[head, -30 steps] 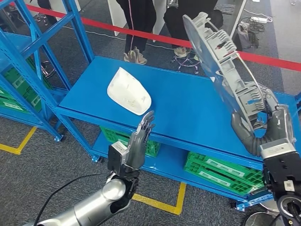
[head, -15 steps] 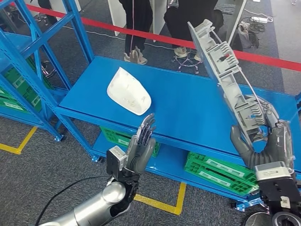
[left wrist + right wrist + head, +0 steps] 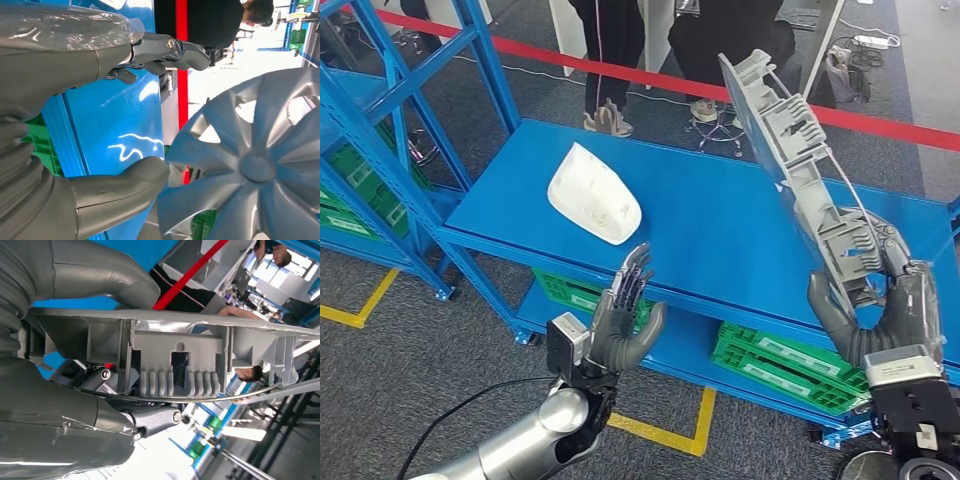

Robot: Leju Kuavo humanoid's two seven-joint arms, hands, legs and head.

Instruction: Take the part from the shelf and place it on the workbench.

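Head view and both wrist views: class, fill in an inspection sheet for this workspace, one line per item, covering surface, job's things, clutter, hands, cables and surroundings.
Surface: blue workbench, top shelf mostly bare.
Job's things: grey wheel cover held tilted, edge-on, above the workbench's right end; its spoked face shows in the left wrist view.
Clutter: white moulded part lying on the workbench; green crates on the lower shelf.
Hands: right hand grips the wheel cover's lower rim; left hand empty, fingers apart, at the front edge.
Cables: black cable by the left arm.
Surroundings: red barrier tape, people standing behind it, blue shelf rack.
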